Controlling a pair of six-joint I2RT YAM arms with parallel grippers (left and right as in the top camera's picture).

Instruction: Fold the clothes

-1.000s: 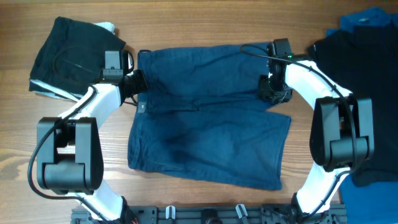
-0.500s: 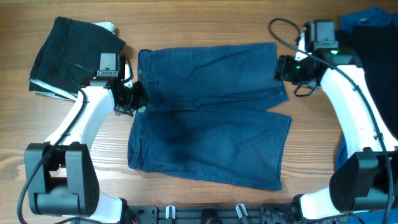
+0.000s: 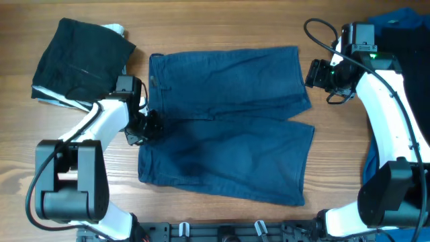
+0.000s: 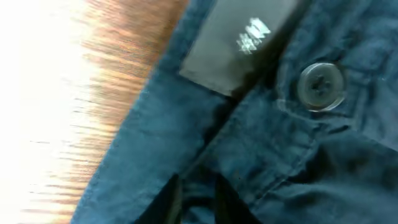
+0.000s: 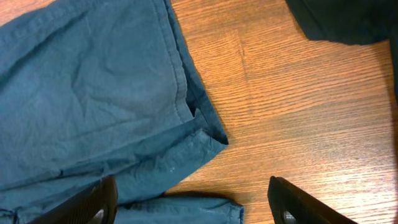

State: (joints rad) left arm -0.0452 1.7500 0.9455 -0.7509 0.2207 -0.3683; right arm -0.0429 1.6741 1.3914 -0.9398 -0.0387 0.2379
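Note:
The dark navy shorts (image 3: 228,128) lie spread on the wooden table, the waistband to the left and the leg hems to the right. My left gripper (image 3: 142,128) is at the waistband edge. In the left wrist view its fingers (image 4: 171,199) stand close together with a fold of the shorts (image 4: 280,155) between them, near the button (image 4: 320,86) and the black label (image 4: 242,37). My right gripper (image 3: 314,74) is open and empty, just right of the upper leg hem. In the right wrist view (image 5: 193,208) it spans the hem corner (image 5: 205,134) and bare wood.
A folded black garment (image 3: 80,57) lies at the back left over a white piece (image 3: 117,29). A black garment (image 3: 413,67) and a royal-blue one (image 3: 403,17) lie at the right edge; the black one also shows in the right wrist view (image 5: 342,18). A dark rail (image 3: 222,232) runs along the front.
My left gripper has moved along the waistband edge toward the front. My right gripper has left the upper leg hem and moved right, off the shorts. The shorts have barely moved.

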